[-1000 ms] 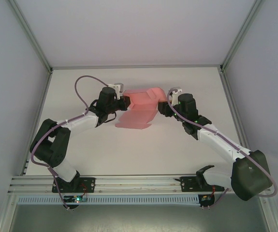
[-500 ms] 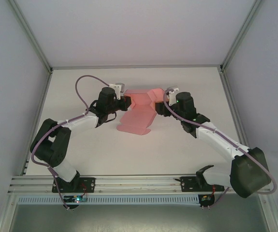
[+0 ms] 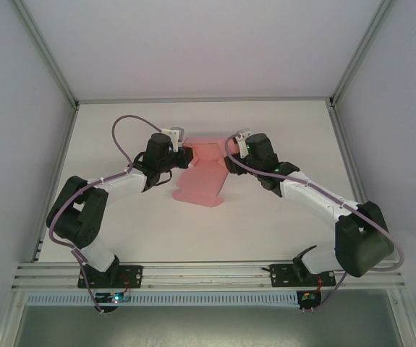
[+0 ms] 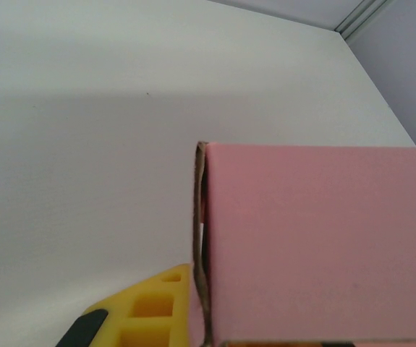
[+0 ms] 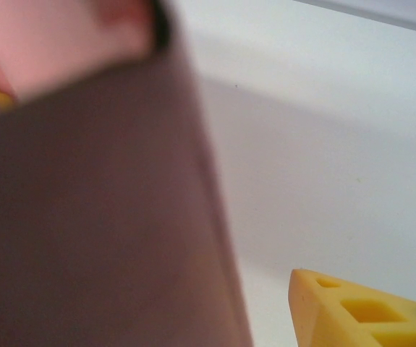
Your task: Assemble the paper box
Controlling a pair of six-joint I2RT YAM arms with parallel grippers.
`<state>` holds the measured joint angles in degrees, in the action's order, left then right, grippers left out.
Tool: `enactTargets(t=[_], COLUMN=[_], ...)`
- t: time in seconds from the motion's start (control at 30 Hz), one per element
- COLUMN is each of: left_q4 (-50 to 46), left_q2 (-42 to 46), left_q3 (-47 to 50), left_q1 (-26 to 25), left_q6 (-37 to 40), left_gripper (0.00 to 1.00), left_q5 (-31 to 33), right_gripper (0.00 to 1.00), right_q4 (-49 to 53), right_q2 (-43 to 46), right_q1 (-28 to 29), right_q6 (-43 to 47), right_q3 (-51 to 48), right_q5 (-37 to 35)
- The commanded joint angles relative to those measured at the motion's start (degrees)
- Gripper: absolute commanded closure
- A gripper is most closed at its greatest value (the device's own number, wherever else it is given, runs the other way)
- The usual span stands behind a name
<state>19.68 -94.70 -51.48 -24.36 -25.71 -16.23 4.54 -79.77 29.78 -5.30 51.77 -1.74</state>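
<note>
The pink paper box (image 3: 202, 173) sits mid-table, partly folded, with a flap lying toward the near side. My left gripper (image 3: 187, 154) is shut on its left edge. In the left wrist view a yellow finger (image 4: 146, 311) presses against the doubled card edge (image 4: 202, 238), and the pink panel (image 4: 316, 246) covers the right half. My right gripper (image 3: 228, 155) is against the box's right side. In the right wrist view its one visible yellow finger (image 5: 356, 311) stands apart from the blurred, shadowed card (image 5: 99, 217), which hides the other finger. Its jaws stand open.
The white table (image 3: 287, 130) has bare room all round the box. Metal frame posts (image 3: 347, 69) and grey walls close it in at the back and sides. Purple cables loop over both arms.
The right arm has swung left and pressed into the box's right side. The box now looks narrower and more folded. The left gripper kept its hold and place.
</note>
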Motion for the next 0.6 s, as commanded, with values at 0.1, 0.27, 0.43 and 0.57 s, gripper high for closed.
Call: enactTargets(t=[0.1, 0.27, 0.43, 0.57], left_q4=[5.0, 4.3, 1.8, 1.3], left_q2=[2.7, 2.9, 3.5, 3.9], left_q3=[-0.3, 0.2, 0.4, 0.9], left_q1=[-1.9, -1.8, -1.8, -1.7], left_q6=[0.7, 1.1, 2.2, 2.3], left_gripper=[1.0, 1.0, 1.0, 1.0], left_q5=[-2.6, -1.3, 0.8, 1.5], right_gripper=[0.39, 0.38, 0.34, 0.32], right_q4=[-1.3, -2.3, -2.4, -2.2], right_q2=[3.5, 8.3, 14.4, 20.3], right_q1=[-0.3, -2.4, -4.0, -5.2], right_q6=[0.4, -1.4, -1.2, -0.5], right_q3=[-1.5, -3.7, -6.6, -9.1], right_q5=[3.4, 9.1, 14.7, 16.8])
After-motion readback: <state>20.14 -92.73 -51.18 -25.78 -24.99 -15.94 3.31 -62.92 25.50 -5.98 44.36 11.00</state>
